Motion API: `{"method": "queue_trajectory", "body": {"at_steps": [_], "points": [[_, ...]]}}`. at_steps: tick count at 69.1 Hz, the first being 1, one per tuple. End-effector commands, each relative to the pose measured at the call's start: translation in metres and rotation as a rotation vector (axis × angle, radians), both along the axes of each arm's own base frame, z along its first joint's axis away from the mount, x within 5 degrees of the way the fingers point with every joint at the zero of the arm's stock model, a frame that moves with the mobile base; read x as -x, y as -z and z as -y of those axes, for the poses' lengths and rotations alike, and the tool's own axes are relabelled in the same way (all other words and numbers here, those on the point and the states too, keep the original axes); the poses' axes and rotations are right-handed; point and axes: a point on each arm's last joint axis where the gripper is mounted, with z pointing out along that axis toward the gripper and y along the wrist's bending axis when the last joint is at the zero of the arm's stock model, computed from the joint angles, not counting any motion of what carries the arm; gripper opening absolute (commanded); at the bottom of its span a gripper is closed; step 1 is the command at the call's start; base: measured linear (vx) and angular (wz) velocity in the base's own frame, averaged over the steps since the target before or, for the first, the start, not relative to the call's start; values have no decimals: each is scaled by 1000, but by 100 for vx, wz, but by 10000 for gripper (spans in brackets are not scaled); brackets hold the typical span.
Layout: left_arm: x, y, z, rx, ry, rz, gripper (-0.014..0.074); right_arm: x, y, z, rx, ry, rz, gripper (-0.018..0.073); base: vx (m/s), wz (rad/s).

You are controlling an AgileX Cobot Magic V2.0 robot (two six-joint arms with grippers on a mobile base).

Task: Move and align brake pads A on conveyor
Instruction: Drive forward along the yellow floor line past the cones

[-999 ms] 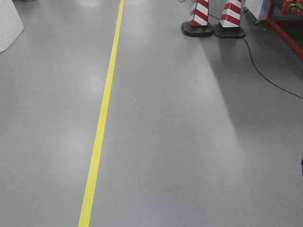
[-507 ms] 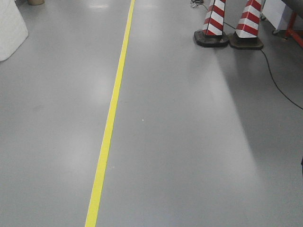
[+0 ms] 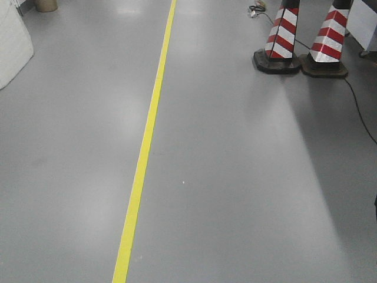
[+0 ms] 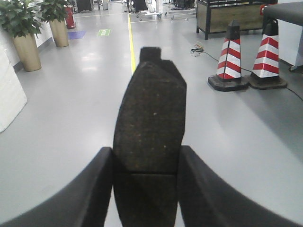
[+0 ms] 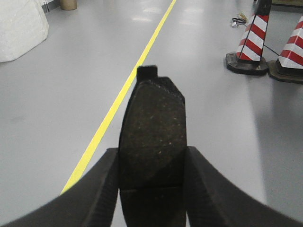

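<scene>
Rough matt brake pads [image 4: 149, 118] [image 5: 152, 132], glossy floor [image 3: 235, 177]

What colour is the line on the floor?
The line is yellow; the exterior front-facing view shows it best.

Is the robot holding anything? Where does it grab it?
Yes, two. The left gripper pinches a brake pad by its side edges near the groove; the right gripper holds a second brake pad likewise.

Inside a factory or warehouse hall: a wide, glossy grey painted floor [image 3: 247, 177] carries a yellow lane line [image 3: 144, 147] down a long aisle. Red-and-white striped traffic cones [image 3: 283, 38] stand to one side and potted plants [image 4: 21, 28] line the wall. What may be carts or machinery sit at the blurred far end.
</scene>
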Motion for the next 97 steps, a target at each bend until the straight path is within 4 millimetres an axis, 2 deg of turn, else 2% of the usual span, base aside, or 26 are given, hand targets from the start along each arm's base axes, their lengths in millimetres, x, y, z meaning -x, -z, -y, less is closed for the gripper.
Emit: {"method": "queue_trajectory", "body": {"at_steps": [1,97], "points": [[0,-18,0,24,1,119,41,-2,-18,0,-3,1,122,77,56,4],[0,-18,0,24,1,118,41,-2,-18,0,-2,1,119,77,57,-3]]}}
